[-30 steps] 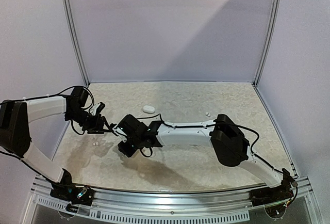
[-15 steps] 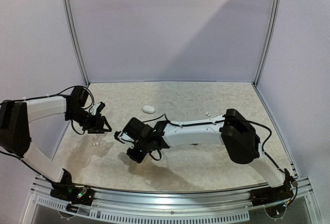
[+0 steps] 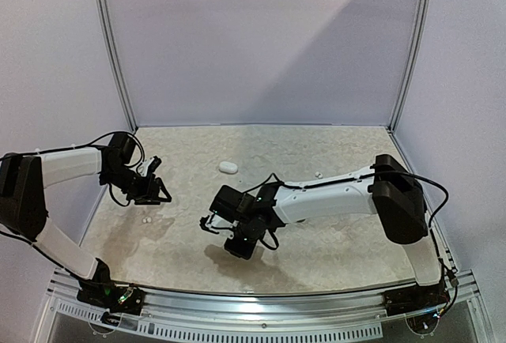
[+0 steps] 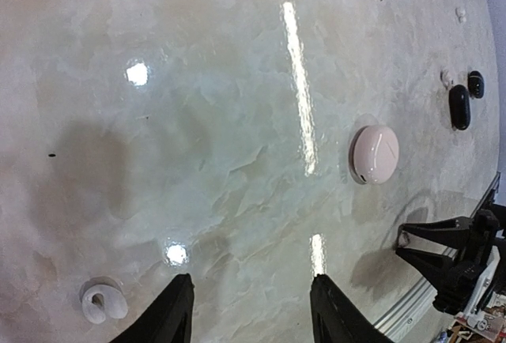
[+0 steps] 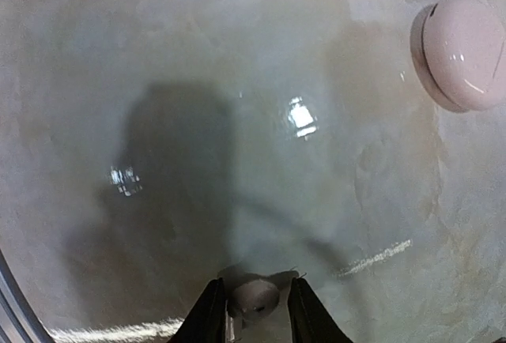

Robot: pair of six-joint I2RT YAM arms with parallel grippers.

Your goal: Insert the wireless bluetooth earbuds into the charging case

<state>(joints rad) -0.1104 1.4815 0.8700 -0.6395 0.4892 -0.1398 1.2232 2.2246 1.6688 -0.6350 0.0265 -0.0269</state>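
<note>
A white earbud (image 5: pixel 254 299) sits pinched between the fingers of my right gripper (image 5: pixel 255 281), which is down at the table top. In the top view that gripper (image 3: pixel 208 223) is left of centre. The white pebble-shaped charging case (image 3: pixel 228 167) lies further back with its lid down; the right wrist view has this case (image 5: pixel 462 50) at the upper right. My left gripper (image 4: pixel 251 278) is open and holds nothing. It hangs at the table's left side (image 3: pixel 158 193). A second white earbud (image 4: pixel 103 303) lies just left of its fingers.
A black oval case (image 4: pixel 459 106) and a black earbud (image 4: pixel 475 82) lie far right in the left wrist view. A small white piece (image 3: pixel 319 175) lies right of centre. Purple walls close the table's back and sides, and a metal rail (image 3: pixel 261 299) runs along the near edge.
My right arm has swung right and toward the near edge, away from the left gripper, carrying the white earbud. The left arm has not moved.
</note>
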